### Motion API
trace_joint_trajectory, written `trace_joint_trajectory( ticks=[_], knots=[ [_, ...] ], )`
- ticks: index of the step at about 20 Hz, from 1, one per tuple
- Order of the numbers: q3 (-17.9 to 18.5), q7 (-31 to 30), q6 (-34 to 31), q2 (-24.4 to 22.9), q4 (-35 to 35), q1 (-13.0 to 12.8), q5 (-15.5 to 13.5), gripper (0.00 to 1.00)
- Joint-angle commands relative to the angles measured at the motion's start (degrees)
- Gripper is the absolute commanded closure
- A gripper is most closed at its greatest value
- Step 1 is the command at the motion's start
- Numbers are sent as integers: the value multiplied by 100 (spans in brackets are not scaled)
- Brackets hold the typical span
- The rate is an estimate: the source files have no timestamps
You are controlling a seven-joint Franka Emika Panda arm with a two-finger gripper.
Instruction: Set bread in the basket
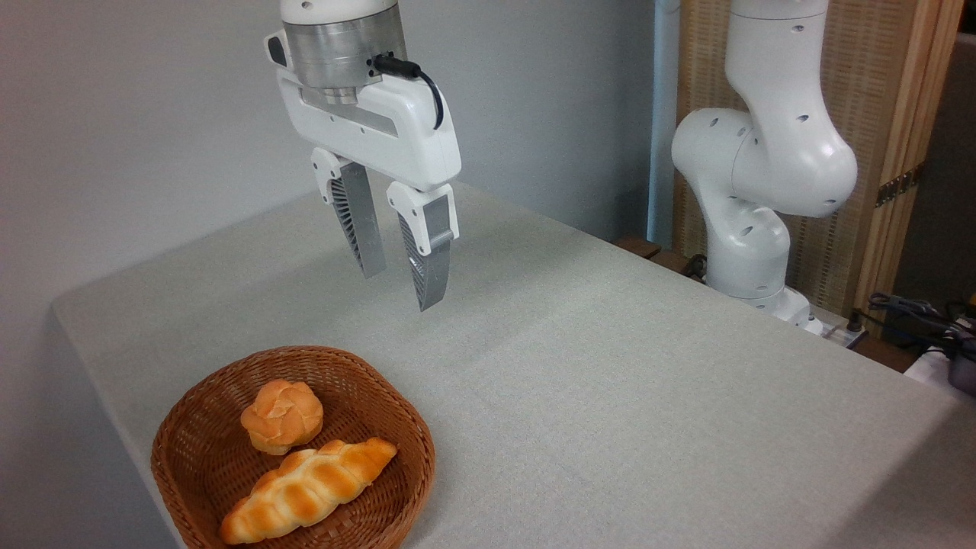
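Resting inside the shallow reddish-brown woven wicker basket point(191, 427), the long braided golden loaf of bread point(309, 489) lies beside a small round knotted bun point(281, 416); the two-finger gripper point(400, 290) hangs above the basket, jaws spread, empty, seemingly after release.

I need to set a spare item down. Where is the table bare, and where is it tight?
Bare: the table from the basket rightward to the arm's base, and under the open gripper. Crowded: inside the basket, where the bread and round bun lie.
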Motion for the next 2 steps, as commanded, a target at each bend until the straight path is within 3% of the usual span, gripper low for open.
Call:
trace_joint_trajectory(
  ticks=[1,2],
  knots=[
    [-9,131,-90,-60,-23,44,-122,0],
    [-9,131,-99,-60,-23,44,-114,0]
  ],
)
